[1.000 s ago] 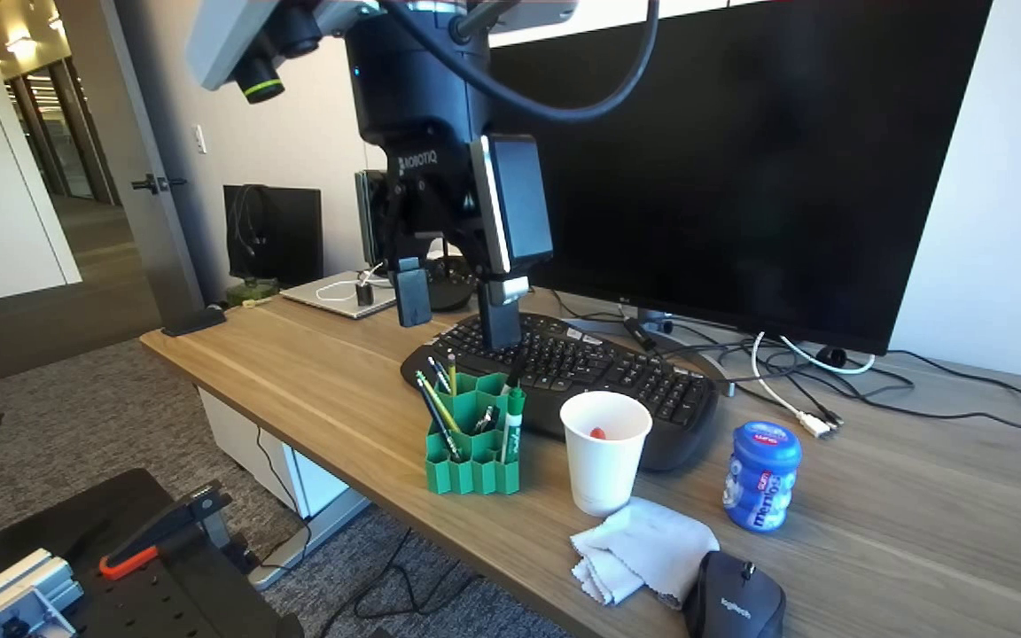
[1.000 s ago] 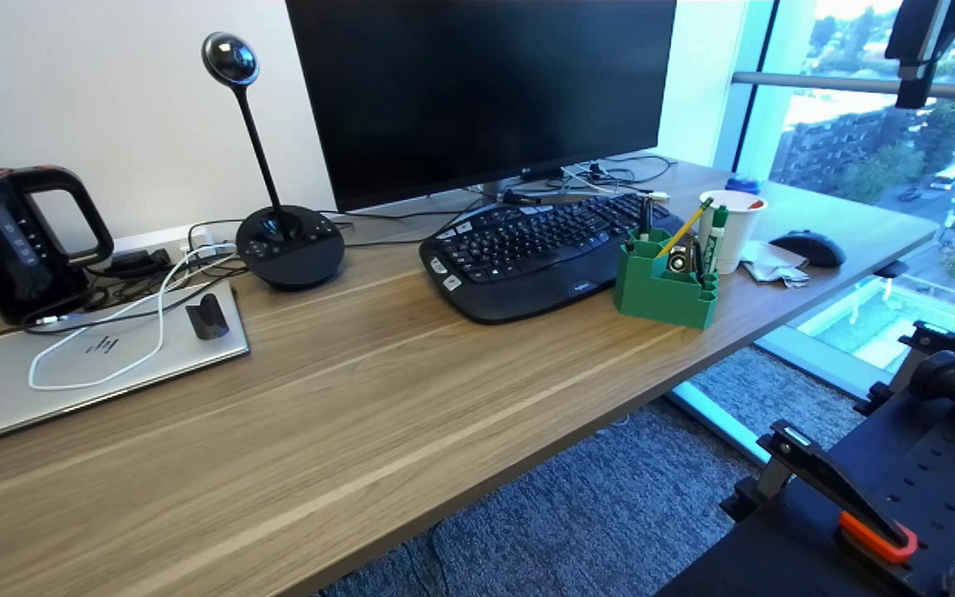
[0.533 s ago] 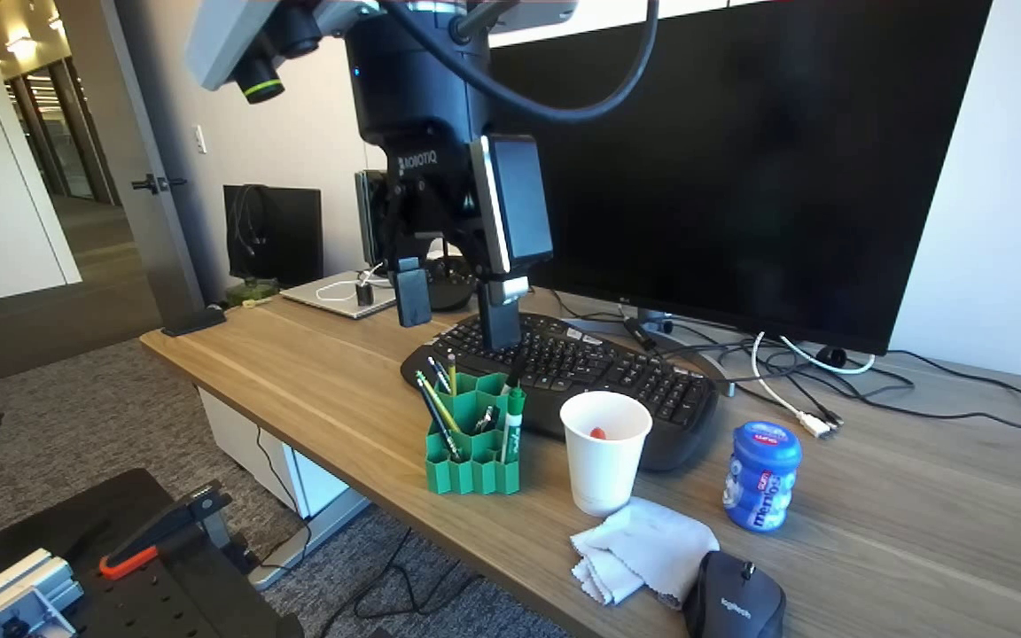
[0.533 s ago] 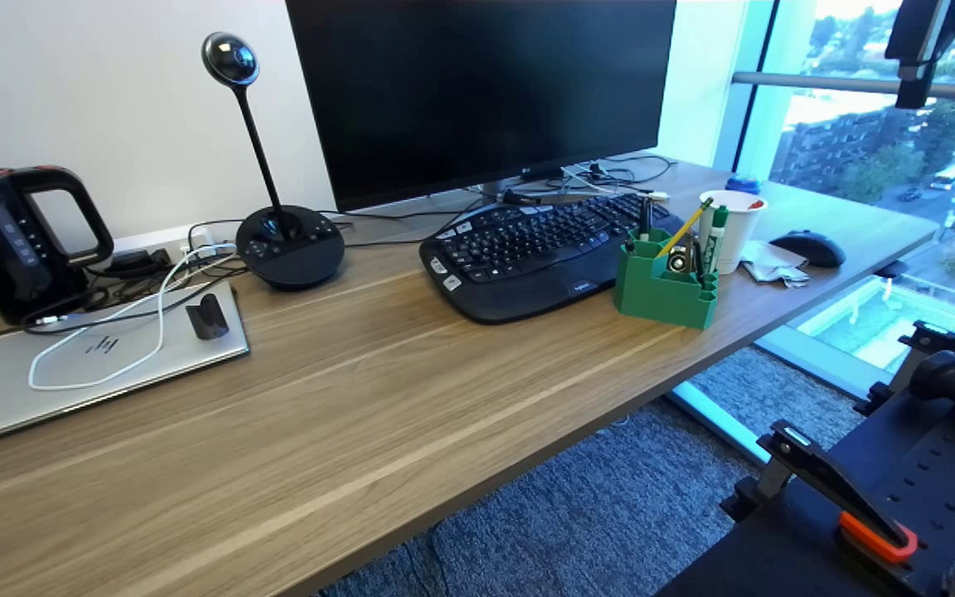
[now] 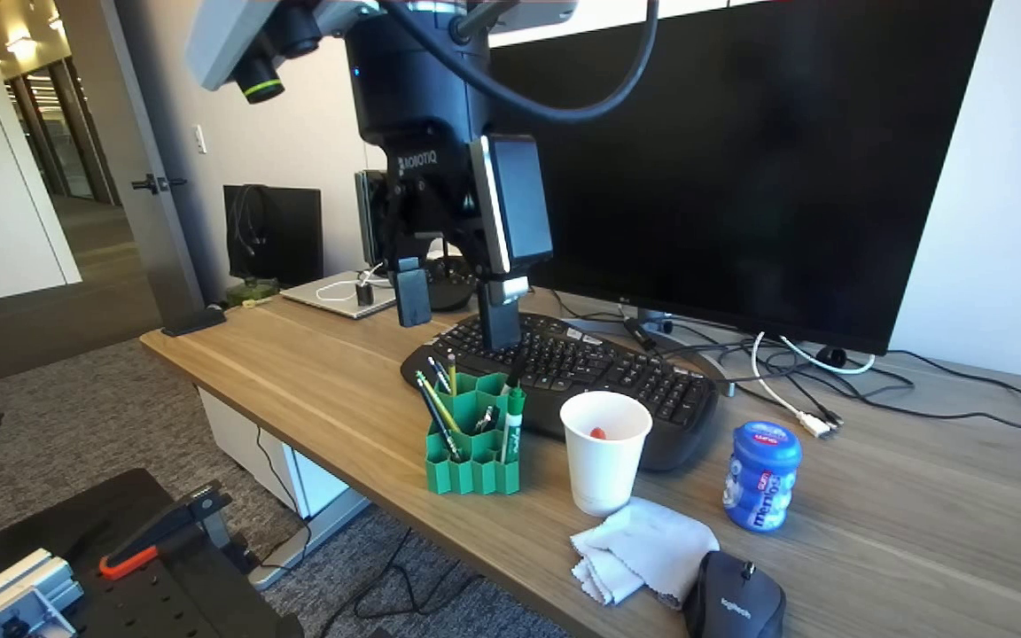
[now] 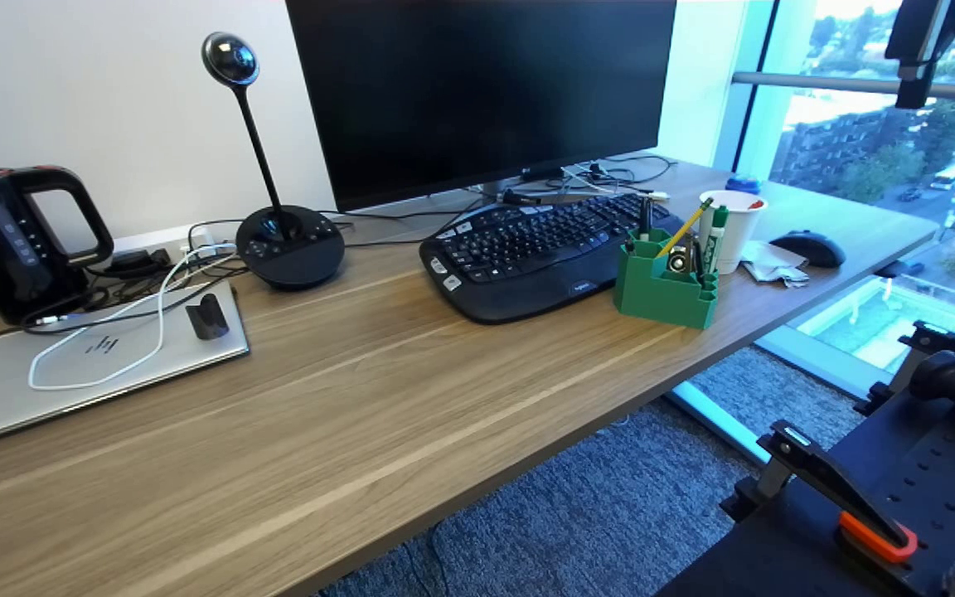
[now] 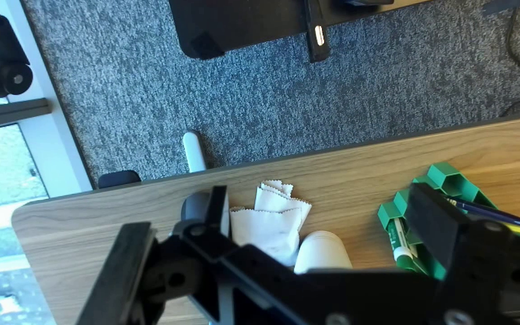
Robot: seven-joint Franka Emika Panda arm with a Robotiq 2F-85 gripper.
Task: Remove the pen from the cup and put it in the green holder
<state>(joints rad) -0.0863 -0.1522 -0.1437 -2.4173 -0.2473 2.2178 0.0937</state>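
The white paper cup [image 5: 599, 483] stands upright on the desk, next to the green holder [image 5: 473, 478]; both also show in an exterior view as the cup [image 6: 744, 232] and the holder [image 6: 664, 298]. Inside the cup only a small red end [image 5: 598, 433] shows; the rest is hidden by the wall, and I cannot tell whether it is the pen. Several pens, a pencil and a green marker [image 5: 513, 425] stand in the holder. My gripper [image 5: 456, 308] hangs in the air with its fingers wide apart and nothing between them. In the wrist view the cup [image 7: 323, 253] is partly covered by the gripper body.
A folded white cloth [image 5: 648, 540] touches the cup's base, with a black mouse [image 5: 735, 602] beside it. The blue gum container [image 5: 763, 478] stands beyond the cup. Behind are a keyboard [image 5: 581, 368], loose cables and a large monitor [image 5: 705, 177]. The desk's edge runs close to the holder.
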